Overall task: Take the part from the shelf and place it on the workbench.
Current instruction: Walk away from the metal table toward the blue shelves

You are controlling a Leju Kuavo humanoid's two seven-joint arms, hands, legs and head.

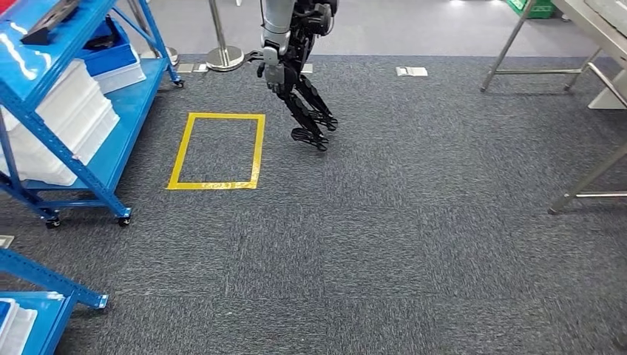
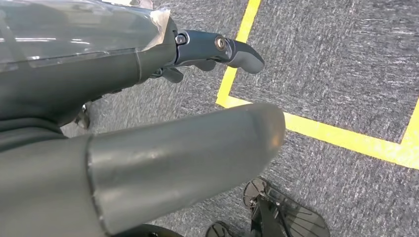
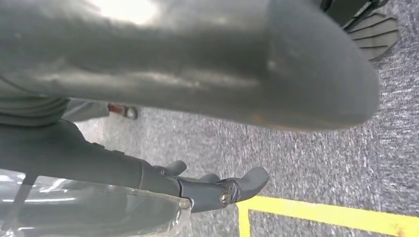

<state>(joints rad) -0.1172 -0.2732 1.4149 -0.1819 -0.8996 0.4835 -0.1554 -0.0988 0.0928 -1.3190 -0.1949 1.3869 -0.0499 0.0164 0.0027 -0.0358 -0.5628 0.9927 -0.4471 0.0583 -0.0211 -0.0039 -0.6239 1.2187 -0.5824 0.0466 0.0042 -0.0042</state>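
My left hand (image 2: 123,103) hangs over the grey carpet. Its thick thumb (image 2: 197,148) and dark fingers (image 2: 222,49) are stretched out and apart, with nothing between them. My right hand (image 3: 113,158) hangs the same way, its thumb (image 3: 222,64) apart from its fingers (image 3: 222,190) and nothing in it. A dark flat object (image 1: 48,18), possibly the part, lies on the top level of the blue shelf (image 1: 81,140) at the left of the head view. The metal workbench (image 1: 591,22) stands at the far right.
A yellow tape rectangle (image 1: 218,151) marks the carpet beside the shelf. A robot's silver arm and dark legs (image 1: 299,96) stand just beyond it. White trays (image 1: 66,118) and a blue bin (image 1: 111,55) fill the shelf. A second blue rack (image 1: 37,296) is at the lower left, a stanchion base (image 1: 224,55) behind.
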